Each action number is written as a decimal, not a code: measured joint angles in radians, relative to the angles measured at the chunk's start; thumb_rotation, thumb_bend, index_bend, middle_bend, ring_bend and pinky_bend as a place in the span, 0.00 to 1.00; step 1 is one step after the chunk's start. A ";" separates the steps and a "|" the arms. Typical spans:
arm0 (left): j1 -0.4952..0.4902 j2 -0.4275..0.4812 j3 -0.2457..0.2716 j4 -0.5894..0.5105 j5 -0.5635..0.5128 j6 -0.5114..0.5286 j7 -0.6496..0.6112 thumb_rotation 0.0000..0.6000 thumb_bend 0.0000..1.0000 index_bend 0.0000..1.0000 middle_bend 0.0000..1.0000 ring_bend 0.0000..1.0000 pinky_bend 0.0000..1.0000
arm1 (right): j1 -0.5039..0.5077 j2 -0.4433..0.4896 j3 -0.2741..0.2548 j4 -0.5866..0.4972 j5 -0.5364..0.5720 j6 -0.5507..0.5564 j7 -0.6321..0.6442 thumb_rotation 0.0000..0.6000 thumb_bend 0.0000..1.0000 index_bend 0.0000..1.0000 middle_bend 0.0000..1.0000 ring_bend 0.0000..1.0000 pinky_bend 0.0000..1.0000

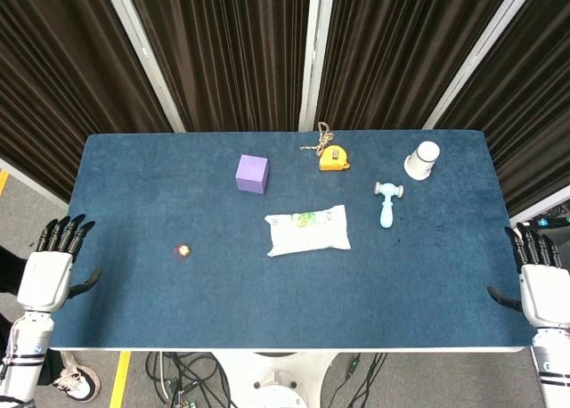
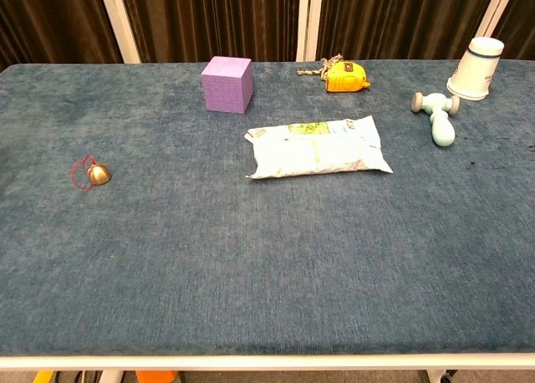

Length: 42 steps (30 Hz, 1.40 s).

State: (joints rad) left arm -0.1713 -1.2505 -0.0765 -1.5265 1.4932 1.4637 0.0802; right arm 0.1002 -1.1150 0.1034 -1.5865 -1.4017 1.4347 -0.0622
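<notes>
My left hand (image 1: 52, 270) hangs beside the table's left edge, fingers straight and apart, holding nothing. My right hand (image 1: 537, 279) is off the right edge, likewise open and empty. Neither hand shows in the chest view. On the blue table (image 1: 134, 212) lie a purple cube (image 1: 252, 173) (image 2: 226, 84), a white snack packet (image 1: 307, 230) (image 2: 318, 148), a small gold bell on a red cord (image 1: 183, 251) (image 2: 98, 174), a yellow tape measure (image 1: 332, 158) (image 2: 345, 78), a light blue toy hammer (image 1: 387, 203) (image 2: 437, 117) and an upturned white paper cup (image 1: 423, 159) (image 2: 477, 68).
Dark curtains with pale frame bars (image 1: 307, 52) stand behind the table. Cables (image 1: 187, 377) lie on the floor under the front edge. The bell is the nearest thing to the left hand, the hammer and cup to the right hand.
</notes>
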 measured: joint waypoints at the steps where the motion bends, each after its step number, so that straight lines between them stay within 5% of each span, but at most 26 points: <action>1: -0.001 0.000 0.000 0.000 -0.001 -0.001 -0.001 1.00 0.24 0.13 0.05 0.00 0.00 | 0.000 0.002 0.000 -0.002 0.000 -0.001 -0.002 1.00 0.03 0.00 0.00 0.00 0.00; 19: -0.030 0.001 -0.001 -0.017 -0.010 -0.057 -0.014 1.00 0.24 0.13 0.05 0.00 0.00 | 0.002 0.002 0.000 -0.024 -0.024 0.013 -0.004 1.00 0.03 0.00 0.00 0.00 0.00; 29: -0.157 -0.051 -0.030 0.009 -0.029 -0.236 -0.043 1.00 0.24 0.14 0.06 0.00 0.00 | 0.001 0.015 0.005 -0.025 -0.019 0.016 0.008 1.00 0.03 0.00 0.00 0.00 0.00; 42: -0.278 -0.181 -0.058 0.172 -0.156 -0.433 -0.045 1.00 0.26 0.24 0.12 0.00 0.00 | 0.004 0.025 0.010 -0.009 -0.008 0.003 0.044 1.00 0.04 0.00 0.00 0.00 0.00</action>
State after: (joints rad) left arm -0.4495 -1.4318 -0.1349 -1.3541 1.3377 1.0311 0.0353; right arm 0.1041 -1.0896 0.1139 -1.5959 -1.4093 1.4375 -0.0180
